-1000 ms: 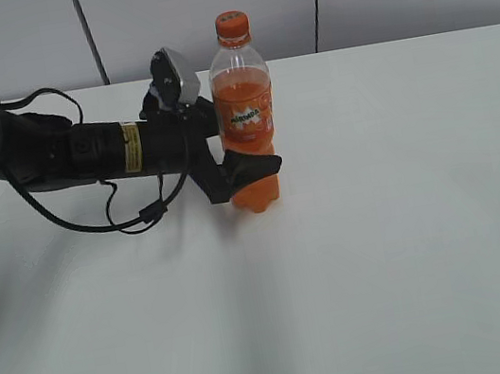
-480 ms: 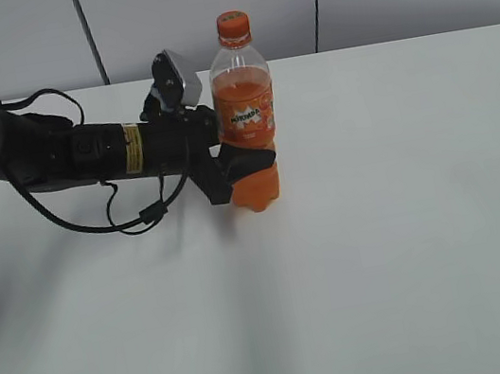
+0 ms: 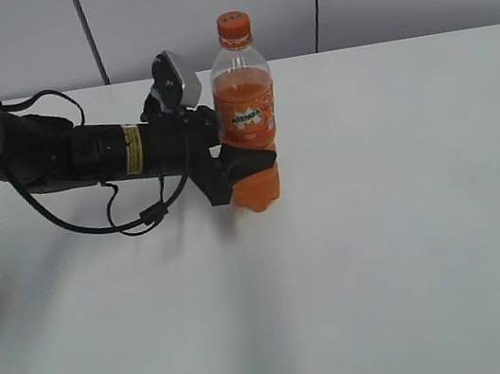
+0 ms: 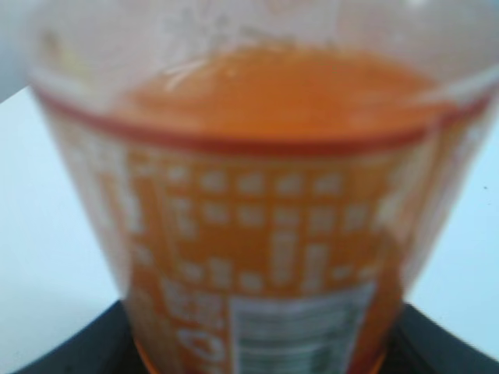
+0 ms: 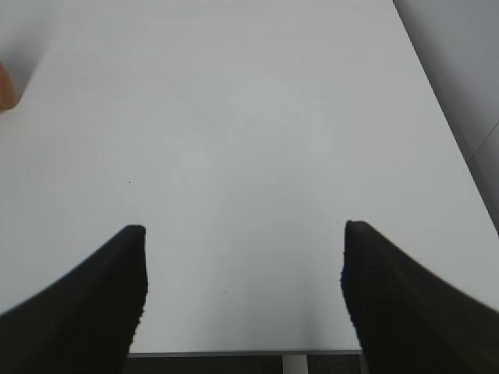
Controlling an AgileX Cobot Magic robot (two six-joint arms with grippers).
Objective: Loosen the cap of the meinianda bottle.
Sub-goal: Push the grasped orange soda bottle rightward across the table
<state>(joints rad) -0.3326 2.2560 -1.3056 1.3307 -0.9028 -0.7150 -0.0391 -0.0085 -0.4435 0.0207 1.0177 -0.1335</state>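
- Exterior view: the meinianda bottle stands upright on the white bench, about midway across, long axis vertical.
- Reaching in from the left, the left gripper has its fingers pinching the bottle's lower body, below the label.
- Straight above that grip sits the cap, bare and unobstructed.
- Right wrist view: the right gripper has fingers spread wide over bare bench, well apart from the bottle; it looks free to take the cap.

Meinianda bottle label shows a white "Mirinda" logo, barely legible. Left wrist view: label print and barcode panel blurred, unreadable. Yellow arm sticker illegible.
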